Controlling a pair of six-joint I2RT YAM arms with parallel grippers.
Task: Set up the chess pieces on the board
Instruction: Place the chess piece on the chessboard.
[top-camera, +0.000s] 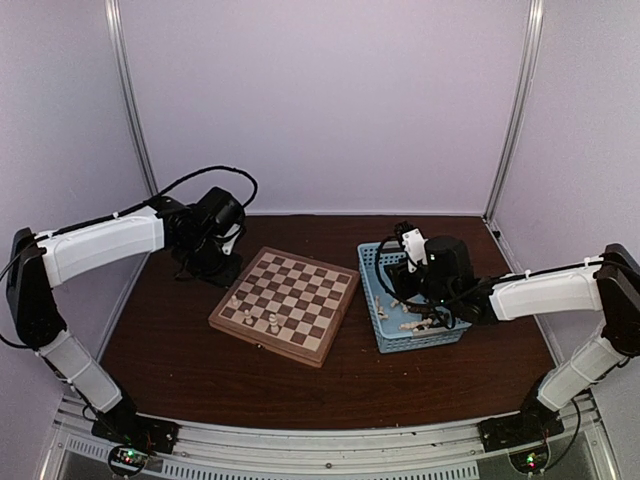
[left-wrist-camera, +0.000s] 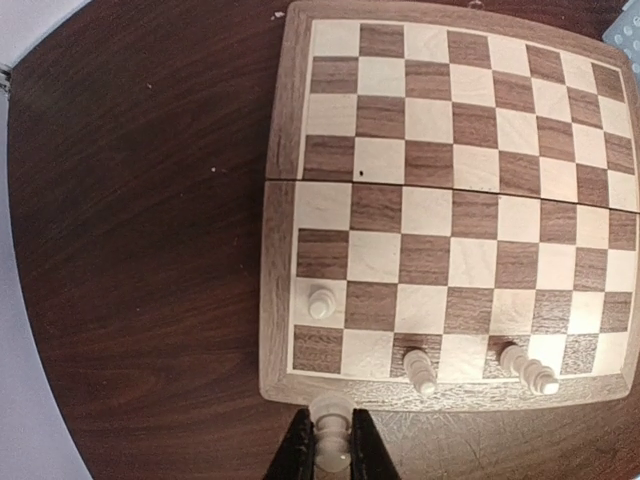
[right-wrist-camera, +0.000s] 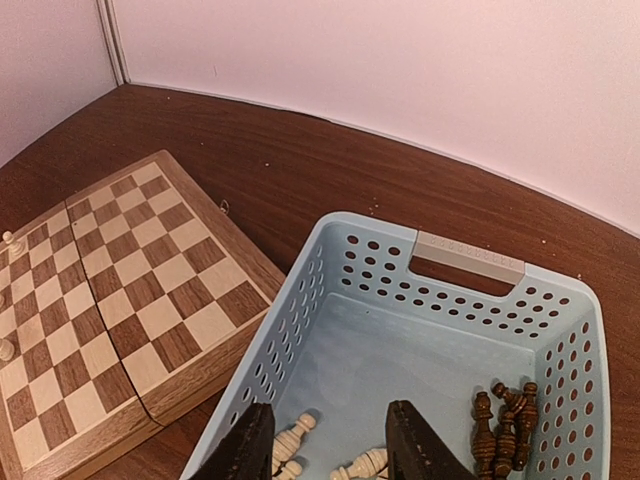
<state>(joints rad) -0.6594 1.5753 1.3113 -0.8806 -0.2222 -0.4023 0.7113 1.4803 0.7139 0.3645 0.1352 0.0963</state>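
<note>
Just off the edge of the thick checkered wooden chessboard (left-wrist-camera: 278, 200), my left gripper (left-wrist-camera: 332, 452) is clamped on a cream-white chess piece (left-wrist-camera: 331, 425). I see three more cream pieces (left-wrist-camera: 321, 301) on its squares. My right gripper (right-wrist-camera: 335, 450) hangs partly open over the light-blue perforated plastic basket (right-wrist-camera: 470, 262), where dark brown pieces (right-wrist-camera: 505, 430) lie.

A piece (left-wrist-camera: 331, 440) sits in the left pincer (left-wrist-camera: 330, 418); the board (left-wrist-camera: 450, 200) lies ahead, three pieces (left-wrist-camera: 420, 368) on its nearest rows. The basket (right-wrist-camera: 470, 258) lies under the right pincer (right-wrist-camera: 330, 432), board to its left.
</note>
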